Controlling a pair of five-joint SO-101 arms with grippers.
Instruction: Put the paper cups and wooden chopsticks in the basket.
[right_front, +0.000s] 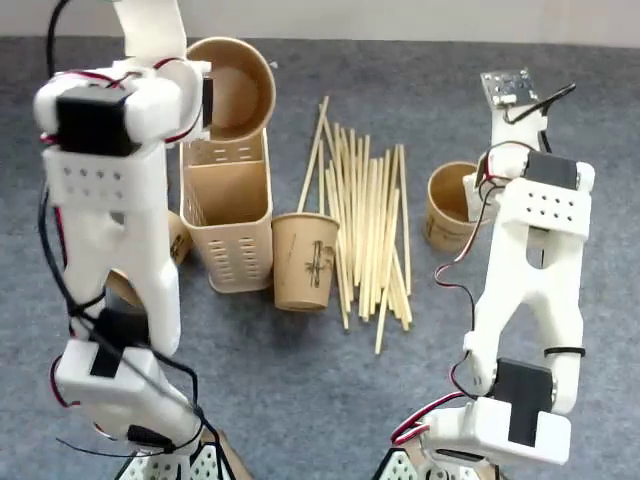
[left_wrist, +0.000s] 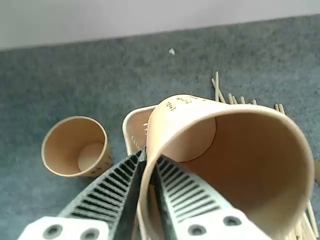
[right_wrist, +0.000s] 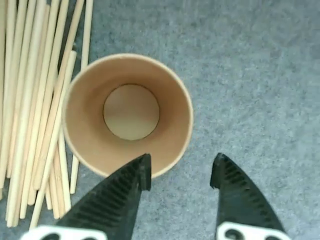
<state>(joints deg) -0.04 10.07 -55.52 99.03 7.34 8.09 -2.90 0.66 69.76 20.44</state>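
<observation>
The tall tan slotted plastic basket (right_front: 240, 260) stands open-topped, with pale wooden chopsticks (right_front: 365, 230) loose beside it. The left gripper (left_wrist: 148, 157) pinches the wall of a brown paper cup (right_front: 240, 95) over the basket's far end (presumably to drop it in). The right gripper (right_wrist: 182, 165), fingers spread, hangs above a second paper cup (right_wrist: 130, 112) farther off.

The tabletop (right_front: 300, 390) is covered in grey felt-like cloth, matt and slightly fuzzy; each paper cup (right_front: 305, 262) is smooth tan paper with a dull finish; the wooden chopsticks (right_front: 365, 230) are pale bare wood, unvarnished; the basket (right_front: 240, 260) looks like smooth beige plastic, its walls slotted; the arms (right_front: 110, 230) are matt white plastic; the right gripper (right_wrist: 181, 169) has fingers (right_wrist: 112, 197) of black plastic, ribbed along the inner faces.
</observation>
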